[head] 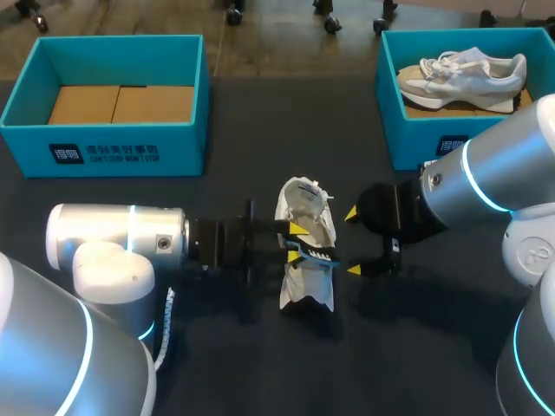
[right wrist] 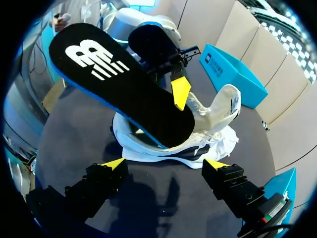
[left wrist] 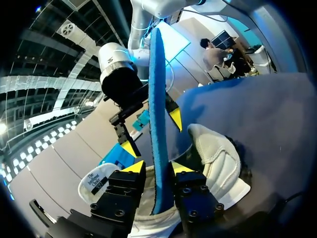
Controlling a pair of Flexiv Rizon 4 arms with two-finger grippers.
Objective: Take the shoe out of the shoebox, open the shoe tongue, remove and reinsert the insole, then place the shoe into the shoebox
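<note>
The white shoe (head: 305, 260) lies on the table between both grippers, out of the shoebox (head: 104, 154). The left gripper (head: 297, 243) pinches the insole (left wrist: 157, 99) upright, its lower end seemingly inside the shoe. The right gripper (head: 353, 242) stands spread, holding nothing. Reinserting and boxing remain.

I see the white shoe (head: 305, 247) sitting mid-desk, lengthwise away from me, with a dark stripe along its side and its tongue (right wrist: 224, 105) folded back from the gaping opening. The insole (right wrist: 124, 84) is black on top with a white logo and blue underneath. It stands tilted, its lower end in the shoe's opening, pinched edge-on between the fingers (left wrist: 134, 166) of my left gripper (left wrist: 156, 167). A teal shoebox (head: 113, 143) with a brown cardboard floor sits far left. A second teal shoebox (head: 416, 139) at far right holds another pale shoe (head: 464, 76).
</note>
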